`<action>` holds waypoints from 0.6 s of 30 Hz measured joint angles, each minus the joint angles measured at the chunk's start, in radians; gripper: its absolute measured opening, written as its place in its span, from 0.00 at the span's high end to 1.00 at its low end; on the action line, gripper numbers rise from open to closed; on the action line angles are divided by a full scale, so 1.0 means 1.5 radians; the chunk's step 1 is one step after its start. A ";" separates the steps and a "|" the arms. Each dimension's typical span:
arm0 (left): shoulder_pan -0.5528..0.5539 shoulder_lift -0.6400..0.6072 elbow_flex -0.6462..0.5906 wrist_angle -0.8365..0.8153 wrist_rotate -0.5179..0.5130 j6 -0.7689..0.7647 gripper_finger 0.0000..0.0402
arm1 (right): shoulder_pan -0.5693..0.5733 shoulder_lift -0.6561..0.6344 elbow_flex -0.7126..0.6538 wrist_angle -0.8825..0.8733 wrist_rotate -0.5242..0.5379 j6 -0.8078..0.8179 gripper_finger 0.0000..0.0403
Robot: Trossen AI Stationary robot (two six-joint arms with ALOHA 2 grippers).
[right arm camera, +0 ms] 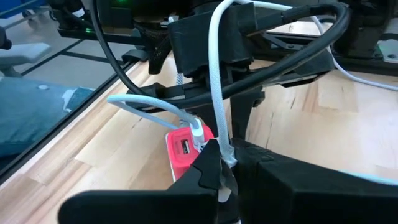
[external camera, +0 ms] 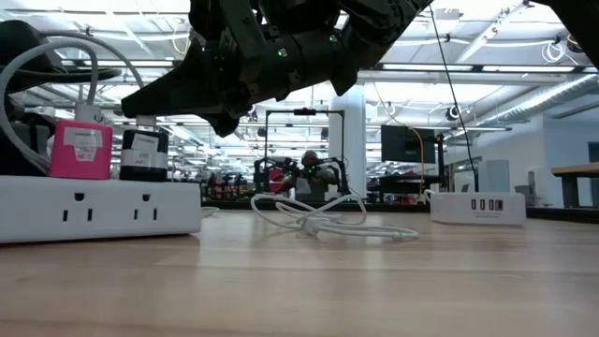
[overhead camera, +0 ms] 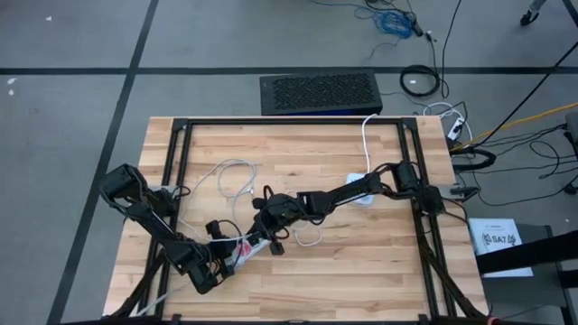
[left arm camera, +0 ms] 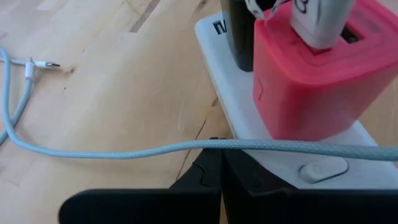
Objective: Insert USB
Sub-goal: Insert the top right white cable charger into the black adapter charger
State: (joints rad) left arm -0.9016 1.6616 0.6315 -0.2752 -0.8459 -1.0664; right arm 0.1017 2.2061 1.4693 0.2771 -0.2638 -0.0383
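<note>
white power strip (external camera: 98, 206) sits closest in the low view, at the near-left of the wood bench (overhead camera: 361, 262). pink usb charger (external camera: 80, 150) and a black adapter (external camera: 143, 154) stand plugged into its top, side by side. white usb plug (left arm camera: 320, 22) is seated in the pink charger's top port; a second port beside it shows open in the right wrist view.

left hand (left arm camera: 221, 180) is pinched shut, holding nothing, right at the strip's end next to the pink charger. a pale blue braided cable (left arm camera: 124, 151) runs across just in front of its fingertips, and that cable's small loose connector (left arm camera: 42, 64) lies on the bench well apart.

right hand (right arm camera: 224, 171) is closed on the white cable (right arm camera: 214, 81), just above the black adapter, with the left arm right behind it.

loose coil of white cable (external camera: 314, 217) lies mid-bench. white multi-port usb hub (external camera: 475, 207) sits toward the far right side.
</note>
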 joint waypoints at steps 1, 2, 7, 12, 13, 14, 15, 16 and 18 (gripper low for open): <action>0.000 0.000 0.000 0.000 0.000 0.000 1.00 | 0.000 0.000 0.000 0.000 0.000 0.001 1.00; 0.000 0.000 0.000 0.000 0.000 0.000 1.00 | 0.000 0.000 0.000 -0.001 0.000 0.005 1.00; 0.000 0.000 0.000 0.001 0.000 0.000 1.00 | -0.001 -0.001 0.001 -0.007 0.000 0.042 0.98; -0.001 0.000 0.000 0.006 0.005 0.000 1.00 | -0.004 0.000 0.000 -0.016 0.013 0.069 0.85; -0.001 0.000 0.000 0.006 0.005 0.000 1.00 | -0.005 0.001 -0.001 -0.021 0.015 0.070 0.82; -0.001 0.000 0.000 0.006 0.005 0.000 1.00 | -0.007 0.002 -0.002 -0.022 0.012 0.072 0.79; -0.001 0.000 0.000 0.005 0.005 0.001 1.00 | -0.007 0.003 -0.001 -0.021 0.010 0.073 0.77; -0.001 0.000 0.000 0.005 0.005 0.001 1.00 | -0.008 0.003 -0.001 -0.024 0.009 0.072 0.75; -0.001 0.000 0.000 0.005 0.006 0.001 1.00 | -0.008 0.003 -0.001 -0.022 0.008 0.071 0.72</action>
State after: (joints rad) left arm -0.9033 1.6619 0.6315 -0.2676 -0.8371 -1.0657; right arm 0.0895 2.2101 1.4673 0.2440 -0.2515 0.0677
